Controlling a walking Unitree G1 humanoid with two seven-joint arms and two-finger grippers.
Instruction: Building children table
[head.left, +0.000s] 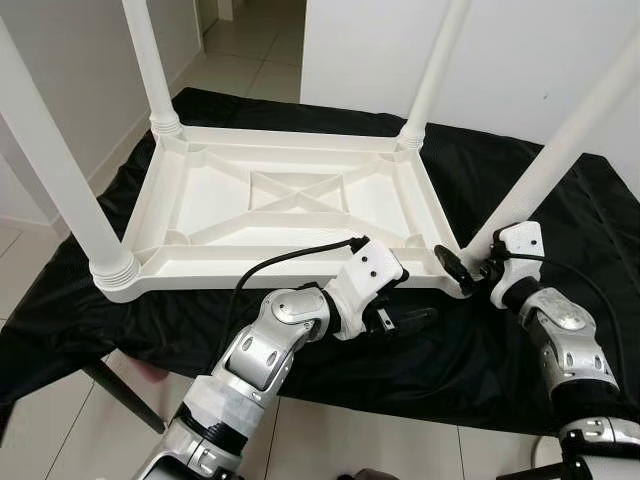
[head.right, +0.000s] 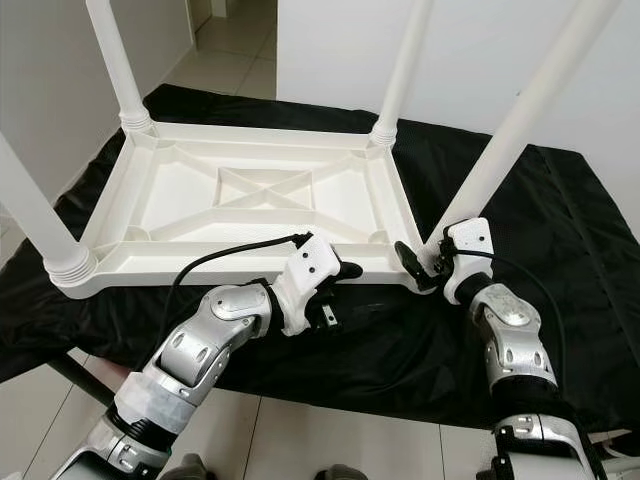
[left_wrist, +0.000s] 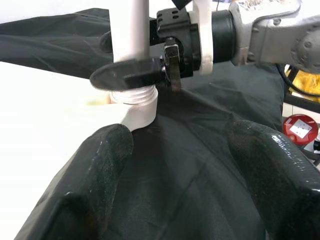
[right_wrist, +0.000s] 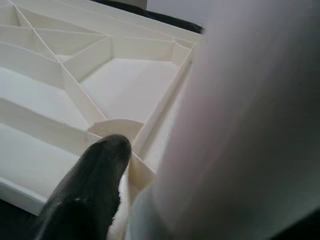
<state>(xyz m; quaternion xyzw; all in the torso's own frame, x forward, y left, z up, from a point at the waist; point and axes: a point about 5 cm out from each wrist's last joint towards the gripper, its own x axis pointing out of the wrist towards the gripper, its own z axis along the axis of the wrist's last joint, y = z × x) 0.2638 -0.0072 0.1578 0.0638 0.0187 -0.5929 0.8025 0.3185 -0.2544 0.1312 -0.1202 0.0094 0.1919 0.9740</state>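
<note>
The white plastic children's table (head.left: 265, 190) lies upside down on a black cloth (head.left: 600, 200), with its legs pointing up. My right gripper (head.left: 465, 270) is open around the near-right leg (head.left: 560, 160) just above its threaded base. One black finger (left_wrist: 130, 75) crosses in front of that leg (left_wrist: 131, 30), and the right wrist view has a finger (right_wrist: 85, 190) beside the leg (right_wrist: 240, 125). My left gripper (head.right: 352, 292) hovers open over the cloth at the table's front edge, left of that leg, with nothing between its fingers (left_wrist: 90, 175).
The cloth covers a low stand whose dark leg (head.left: 120, 390) shows at the front left. Tiled floor (head.left: 250, 50) and white walls (head.left: 520, 60) lie behind. The near-left table leg (head.left: 60, 180) rises well to the left of my left arm. A red item (left_wrist: 300, 127) sits beyond the cloth.
</note>
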